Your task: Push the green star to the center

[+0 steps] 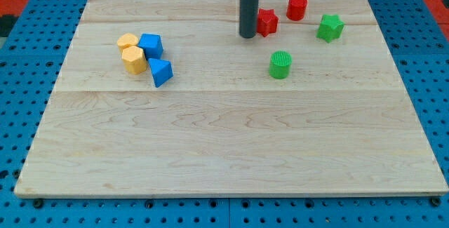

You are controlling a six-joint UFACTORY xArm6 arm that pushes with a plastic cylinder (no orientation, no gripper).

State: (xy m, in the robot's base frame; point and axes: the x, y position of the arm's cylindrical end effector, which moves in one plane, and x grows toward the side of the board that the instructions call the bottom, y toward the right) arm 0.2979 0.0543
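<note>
The green star [330,28] lies near the view's top right on the wooden board [231,144]. My tip [248,36] is at the lower end of the dark rod, near the view's top centre. It stands just left of a red star [266,22] and well left of the green star, apart from it.
A red cylinder [297,8] sits right of the red star. A green cylinder [280,64] stands below them. At the left, two yellow blocks [132,52], a blue block [151,45] and a blue wedge-like block [161,71] cluster together.
</note>
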